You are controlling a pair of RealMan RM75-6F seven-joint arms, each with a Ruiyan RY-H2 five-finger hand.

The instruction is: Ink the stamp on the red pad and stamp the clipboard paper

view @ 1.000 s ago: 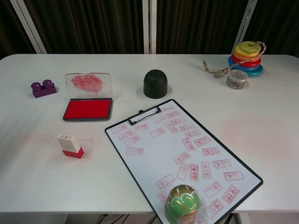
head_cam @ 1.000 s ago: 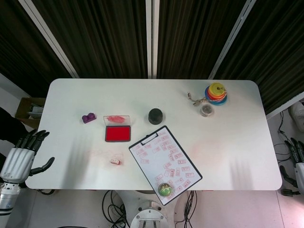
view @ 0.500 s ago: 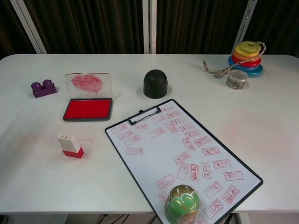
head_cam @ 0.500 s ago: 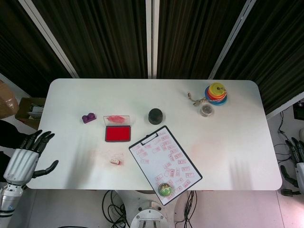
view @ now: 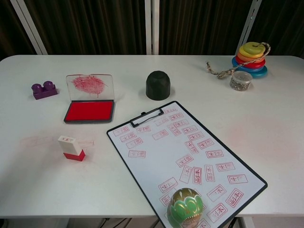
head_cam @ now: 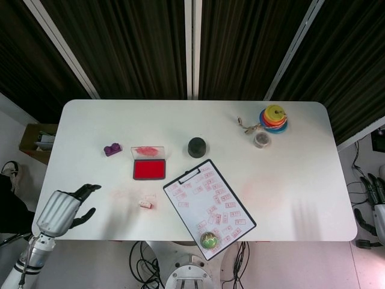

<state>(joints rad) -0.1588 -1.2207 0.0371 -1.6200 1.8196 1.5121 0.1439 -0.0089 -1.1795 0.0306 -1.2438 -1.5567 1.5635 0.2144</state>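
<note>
We see the small white block stamp with a red base [view: 71, 148] standing up on the white table [head_cam: 289, 180]. It sits in front of the open red ink pad with its clear lid tipped back [view: 90, 110], and to the left of the black clipboard holding white paper covered in red marks [view: 185, 159]. It touches neither of them.

Our left hand [head_cam: 63, 209] is at the left front corner of the table, well apart from the stamp. Its fingers are partly curled and it holds nothing. Our right hand [head_cam: 376, 205] is off the right edge of the table, raised higher than the table top. We see only part of it, so we cannot tell if its fingers are apart or together.

We think the stamp is light and hard, like a little plastic brick. It looks smooth, so it could slip. It is small and could tip over if we bump it. We think the best place to hold it is the white top part, one finger on each side, so the red bottom stays free to touch the ink. We would not squeeze the red base, because ink may be there.

A green and gold round ball [view: 186, 207] rests on the near corner of the paper, so we would stamp away from it.
</note>
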